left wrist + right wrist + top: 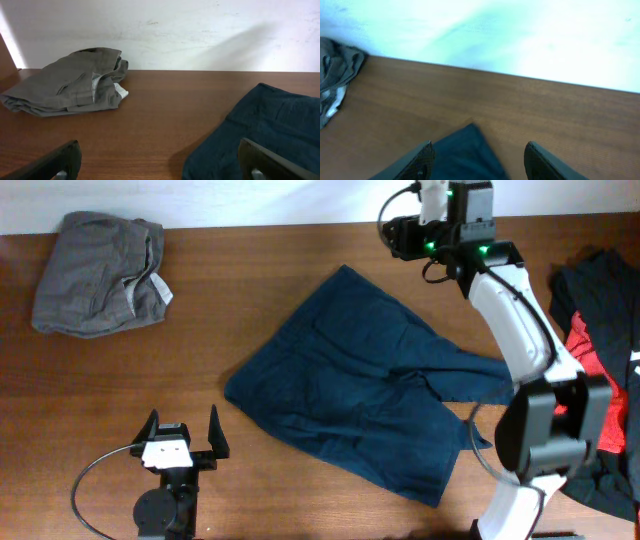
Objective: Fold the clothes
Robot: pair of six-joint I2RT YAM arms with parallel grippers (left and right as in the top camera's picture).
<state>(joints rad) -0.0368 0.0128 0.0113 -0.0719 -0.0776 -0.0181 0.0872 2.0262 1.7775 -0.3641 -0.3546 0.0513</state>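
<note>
Two arms share this fold. Overhead, the navy garment (360, 390) lies rumpled mid-table. My right gripper (392, 232) hangs spread at its far corner, my left gripper (182, 427) sits spread and empty off its near-left edge, and the grey-olive garment (98, 272) rests well beyond its left side. From the left wrist, the navy edge lies just ahead to my right. From the right wrist, the far corner lies below my parted fingers (422, 160), not pinched. I judge I should grip deep, then lift evenly.
</note>
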